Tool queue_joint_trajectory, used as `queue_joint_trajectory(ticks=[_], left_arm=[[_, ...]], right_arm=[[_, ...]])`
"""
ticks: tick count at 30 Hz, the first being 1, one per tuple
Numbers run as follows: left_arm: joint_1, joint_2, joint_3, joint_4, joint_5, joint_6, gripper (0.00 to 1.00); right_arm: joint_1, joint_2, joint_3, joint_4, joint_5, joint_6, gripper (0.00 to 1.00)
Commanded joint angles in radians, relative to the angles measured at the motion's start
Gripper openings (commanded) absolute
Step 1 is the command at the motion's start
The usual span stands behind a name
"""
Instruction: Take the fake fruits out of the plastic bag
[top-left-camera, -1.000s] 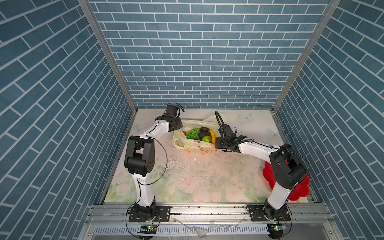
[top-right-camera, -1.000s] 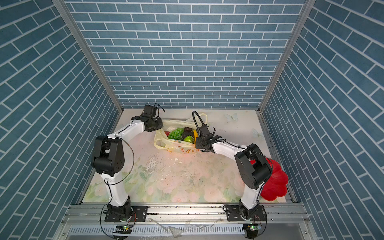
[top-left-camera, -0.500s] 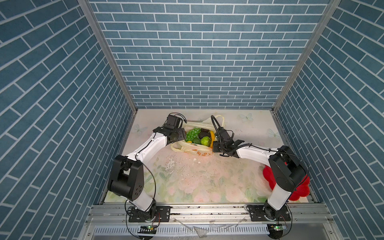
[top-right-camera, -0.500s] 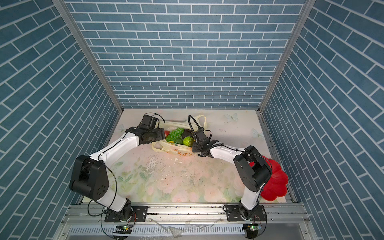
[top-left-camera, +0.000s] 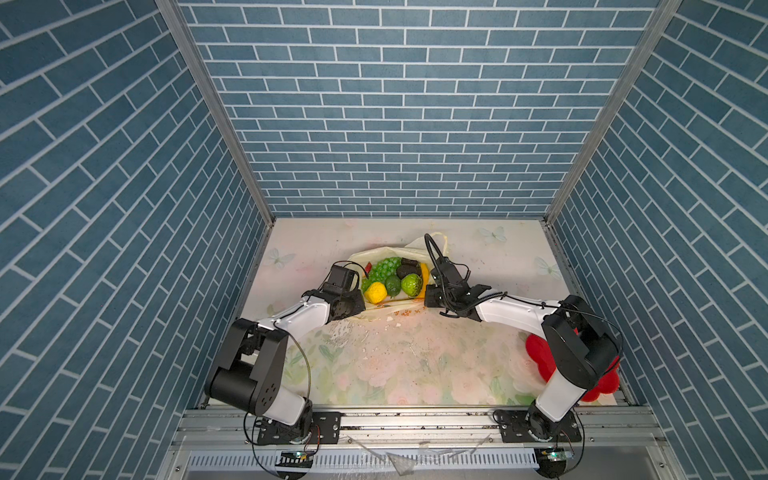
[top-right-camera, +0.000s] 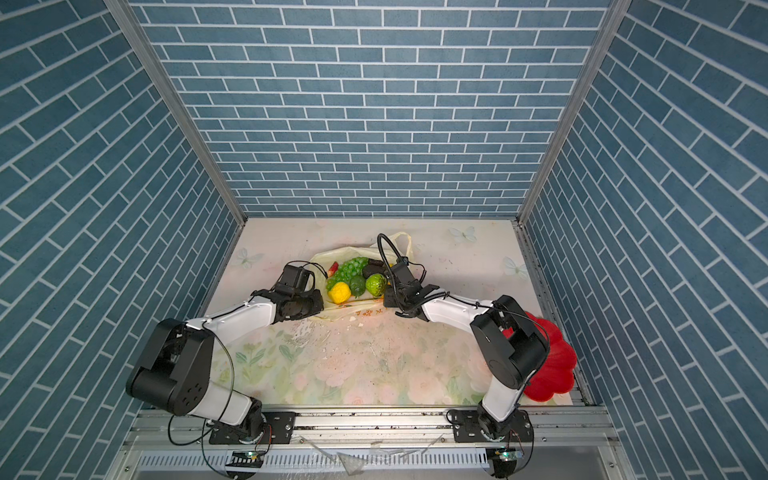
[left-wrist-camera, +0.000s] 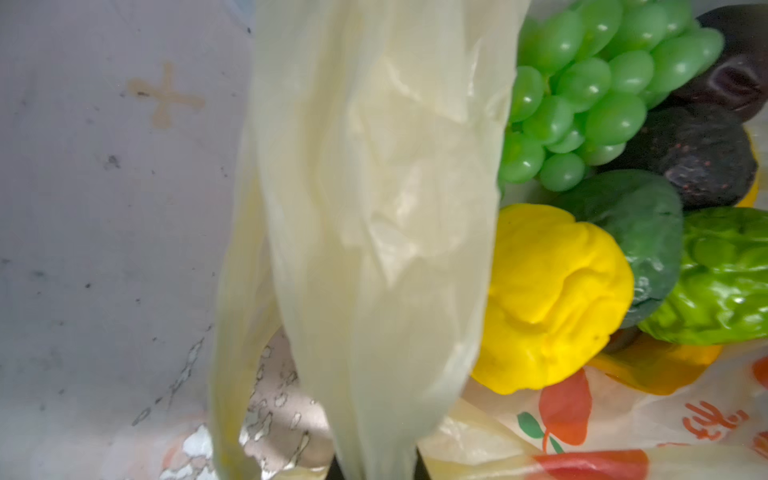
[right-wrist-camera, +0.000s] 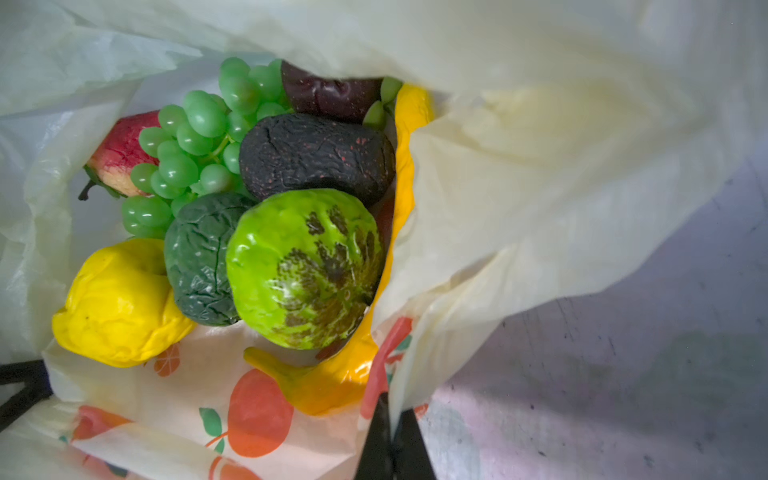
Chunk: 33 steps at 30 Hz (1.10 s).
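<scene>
The table (top-left-camera: 415, 365) is shown with the plastic bag (top-left-camera: 384, 311) laid open at its far middle; one rim is pinched shut in the left gripper (left-wrist-camera: 376, 468), the opposite rim in the right gripper (right-wrist-camera: 392, 440), and the fake fruits (top-left-camera: 392, 277) are heaped inside, grape bunch (right-wrist-camera: 195, 153) beside yellow lump (right-wrist-camera: 116, 303)

Walled tabletop cell, blue brick print on three sides.

Far wall (top-left-camera: 399, 124), left wall (top-left-camera: 104, 208) and right wall (top-left-camera: 685, 187) all carry one slate-blue brick pattern with pale mortar lines. Bare metal corner posts (top-left-camera: 218, 112) stand where the walls meet. Table surface (top-left-camera: 395, 365) pale, printed with faded pink flowers and green leaves; butterfly prints (top-left-camera: 492, 235) toward the far edge. Scuffed, white flecks (top-left-camera: 345, 332) left of centre. Aluminium rail (top-left-camera: 415, 417) along the near edge, slotted vent strip (top-left-camera: 374, 459) nearer still. Light even and soft, shadows faint.
</scene>
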Motion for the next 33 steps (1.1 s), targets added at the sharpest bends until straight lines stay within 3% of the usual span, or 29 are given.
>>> queue_joint_trajectory(ticks=[1, 6, 10, 15, 21, 26, 33], left_arm=[[0.008, -0.007, -0.040, 0.077, 0.029, 0.021, 0.12], [0.008, 0.004, -0.033, 0.101, 0.039, 0.015, 0.10], [0.021, -0.003, -0.016, 0.081, -0.028, 0.016, 0.06], [0.126, -0.001, -0.016, 0.099, -0.024, -0.001, 0.03], [0.255, -0.081, -0.059, 0.107, -0.047, -0.019, 0.02], [0.253, -0.129, -0.116, 0.137, -0.020, -0.008, 0.02], [0.149, -0.098, -0.146, 0.188, 0.040, 0.022, 0.02]], right_arm=[[-0.005, -0.038, -0.061, -0.002, 0.021, 0.055, 0.02], [-0.007, -0.046, -0.080, -0.007, 0.039, 0.072, 0.02], [-0.018, 0.001, -0.036, 0.019, 0.002, 0.063, 0.02], [-0.044, 0.112, 0.070, 0.056, -0.061, 0.032, 0.02], [-0.044, 0.266, 0.315, 0.007, -0.113, -0.023, 0.01], [-0.044, 0.300, 0.384, -0.025, -0.123, -0.031, 0.01], [-0.045, 0.180, 0.230, -0.017, -0.109, -0.021, 0.01]])
